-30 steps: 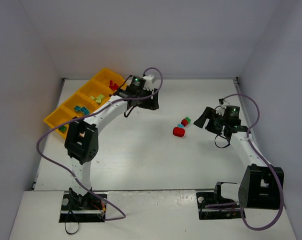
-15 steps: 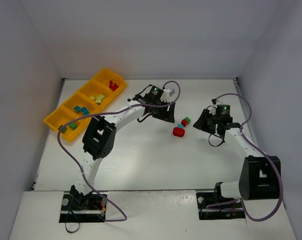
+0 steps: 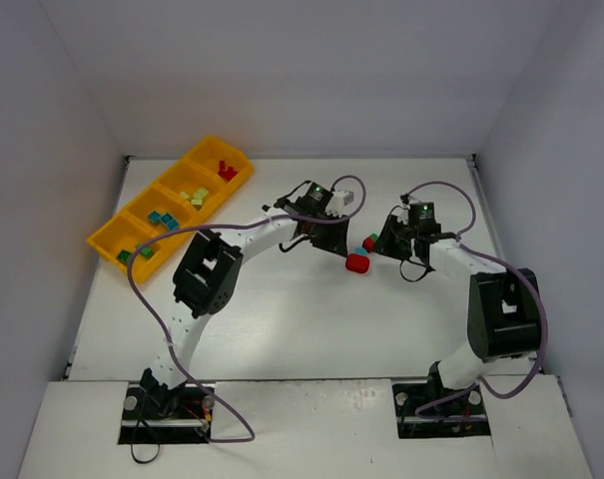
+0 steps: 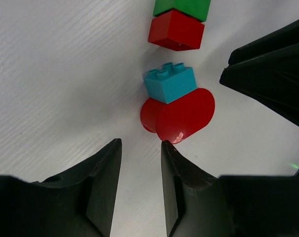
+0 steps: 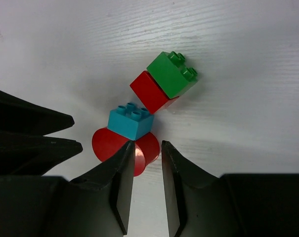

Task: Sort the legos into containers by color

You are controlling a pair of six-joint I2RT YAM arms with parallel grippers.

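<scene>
The red half-round (image 4: pixel 184 116) looks light, hard, slick — best pinched across its flat faces — left gripper (image 4: pixel 140 146) slightly parted, empty, right gripper (image 5: pixel 148 146) slightly parted too, holding nothing.

Bright, even overhead light; soft faint shadows. Tiny glare spot on red half-round (image 4: pixel 181 116) just ahead of left gripper (image 4: pixel 139 144). Its fingers (image 4: pixel 102 192) dark, underexposed, slightly soft. Overhead view grainy.

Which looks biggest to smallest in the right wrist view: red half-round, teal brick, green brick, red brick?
1. red half-round, though partly covered.
2. green brick and teal brick: nearly alike, so unranked.
3. red brick, but the green brick hides part of it, so unsure.
</scene>
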